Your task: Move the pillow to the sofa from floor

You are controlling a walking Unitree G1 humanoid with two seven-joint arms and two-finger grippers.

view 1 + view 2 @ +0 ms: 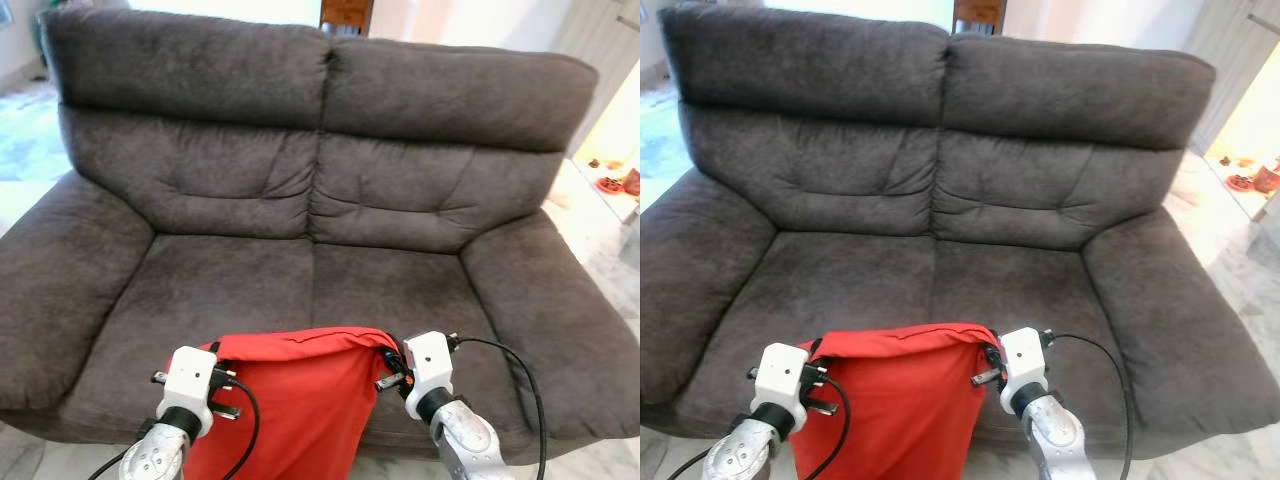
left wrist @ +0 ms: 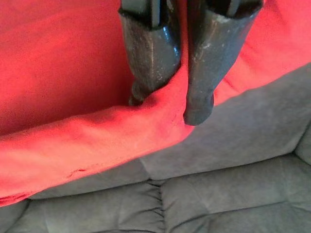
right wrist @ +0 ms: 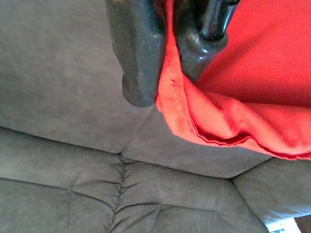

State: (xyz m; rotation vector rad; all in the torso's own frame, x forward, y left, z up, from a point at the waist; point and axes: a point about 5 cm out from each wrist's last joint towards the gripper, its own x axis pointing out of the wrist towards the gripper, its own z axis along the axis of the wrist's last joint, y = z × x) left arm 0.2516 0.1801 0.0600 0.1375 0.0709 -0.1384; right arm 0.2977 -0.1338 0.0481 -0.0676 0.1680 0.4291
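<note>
left gripper: fingers pinched shut on the red pillow at its upper left corner | right gripper: clamped on the opposite upper corner | pillow hung between both, before the grey sofa seat's front edge | pillow's lower part cut off by frame; head views hid the fingertips behind fabric

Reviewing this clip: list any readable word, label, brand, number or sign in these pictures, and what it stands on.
None can be read.
The red pillow, held at its top corners by the left pincer and right pincer, shows plain cloth and stitching.
The grey sofa bears no tag or label.
The small things on the floor at the far right are too small and blurred to tell.
</note>
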